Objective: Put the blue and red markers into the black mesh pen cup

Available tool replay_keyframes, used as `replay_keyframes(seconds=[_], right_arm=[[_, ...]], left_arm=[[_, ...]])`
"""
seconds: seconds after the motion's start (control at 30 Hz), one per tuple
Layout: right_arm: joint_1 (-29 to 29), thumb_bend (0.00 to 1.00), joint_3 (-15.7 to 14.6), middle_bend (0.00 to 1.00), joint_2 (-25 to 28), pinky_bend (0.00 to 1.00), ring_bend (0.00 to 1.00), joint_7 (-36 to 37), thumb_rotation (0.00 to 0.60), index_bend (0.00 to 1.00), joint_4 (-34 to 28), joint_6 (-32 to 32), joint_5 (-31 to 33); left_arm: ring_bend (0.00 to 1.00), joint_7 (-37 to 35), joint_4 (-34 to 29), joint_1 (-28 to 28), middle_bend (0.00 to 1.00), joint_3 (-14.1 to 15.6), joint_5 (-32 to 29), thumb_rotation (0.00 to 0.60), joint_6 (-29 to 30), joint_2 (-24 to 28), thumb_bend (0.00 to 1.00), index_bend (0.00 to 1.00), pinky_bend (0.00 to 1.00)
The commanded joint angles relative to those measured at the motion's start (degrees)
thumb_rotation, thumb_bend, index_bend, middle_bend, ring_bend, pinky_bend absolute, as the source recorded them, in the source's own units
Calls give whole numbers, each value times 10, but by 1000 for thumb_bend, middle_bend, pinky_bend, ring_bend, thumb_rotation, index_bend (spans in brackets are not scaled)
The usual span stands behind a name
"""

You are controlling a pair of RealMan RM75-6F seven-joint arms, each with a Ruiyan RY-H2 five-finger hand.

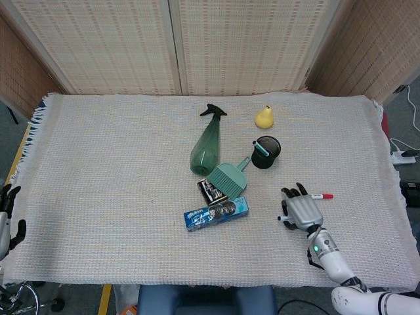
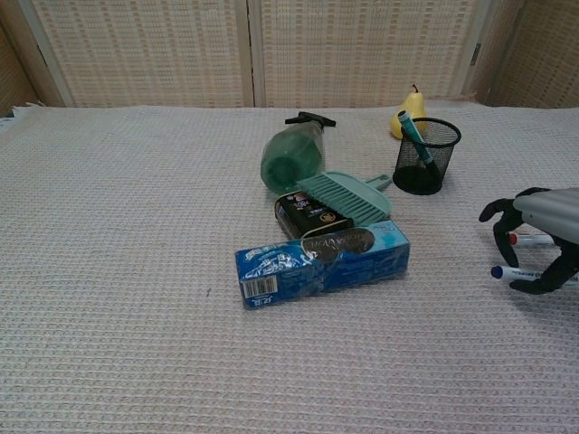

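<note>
Right hand sits lower right, palm down, fingers curled over the blue marker without gripping; red marker lies just beside. Mesh pen cup stands upper right. Left hand hangs open at the left edge.

Right hand positioned palm down low over table, fingers spread and curled downward, nothing gripped. Right forearm extended in from lower right corner. Left hand seen at far left table edge, fingers apart, nothing held.
</note>
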Motion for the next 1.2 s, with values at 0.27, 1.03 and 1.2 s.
replay_keyframes(seconds=[0.27,1.03,1.2], right_arm=[[6,252,62,159,82,45,167,248,600,648,-54,-17,-87],[119,290,165,167,5,106,208,893,600,667,291,-24,-206],[152,292,153,167,-45,110,209,917,600,667,375,-49,-208]], left_arm=[[0,0,-6,3,0,1,8,600,7,3,483,94,108],[0,7,0,-1,0,-4,-19,600,-4,-1,484,94,112],[0,-4,14,-4,0,-9,-38,600,-17,-2,483,94,112]])
